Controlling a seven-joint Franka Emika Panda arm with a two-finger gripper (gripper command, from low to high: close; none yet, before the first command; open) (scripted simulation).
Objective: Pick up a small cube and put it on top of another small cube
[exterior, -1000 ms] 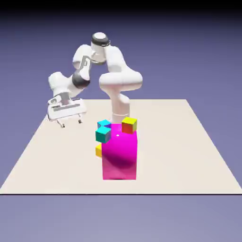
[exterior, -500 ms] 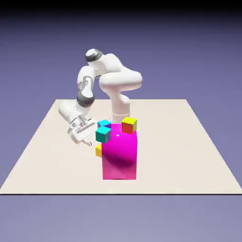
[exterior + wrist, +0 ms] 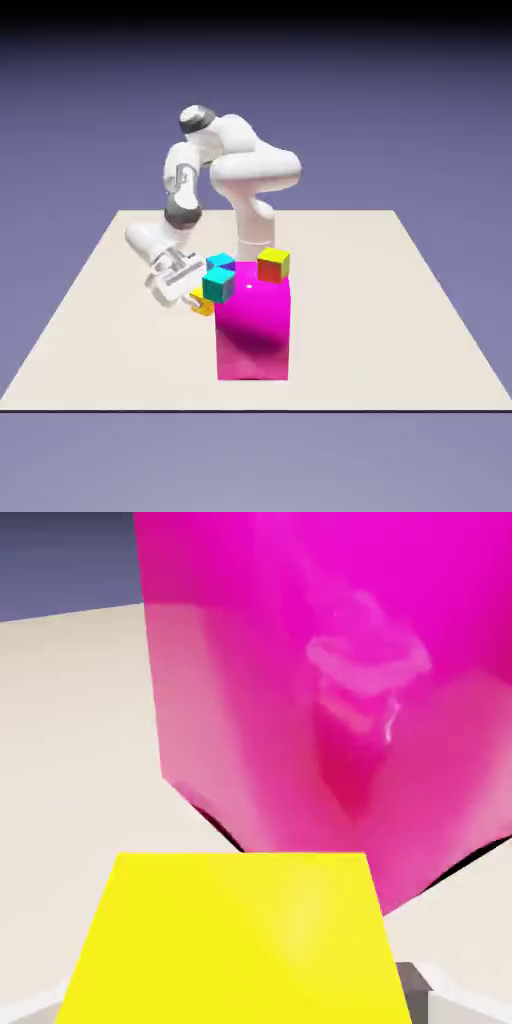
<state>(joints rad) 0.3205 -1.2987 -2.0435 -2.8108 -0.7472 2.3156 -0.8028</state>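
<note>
The small cube [image 3: 204, 306], tiny and yellow, sits at the left foot of the big magenta block [image 3: 254, 330] in the exterior view. My gripper [image 3: 197, 301] reaches down at a slant from the exterior view's left and is shut on it. In the hand view the small cube [image 3: 235, 942] fills the bottom between my fingers, and one grey fingertip [image 3: 415, 994] peeks out on its right. The magenta block [image 3: 330, 692] looms just beyond it. A small cube with a red-orange face and yellow top [image 3: 272, 265] shows at the block's upper edge.
Two cyan-teal small cubes [image 3: 218, 285] [image 3: 221, 263] show close above my fingers, by the magenta block's upper left corner. The beige table [image 3: 100, 330] stretches to the exterior view's left and right of the block.
The arm swung down from the exterior view's left to the yellow cube. The jaws, open before, have shut on it, and the cube has shifted slightly up and left.
</note>
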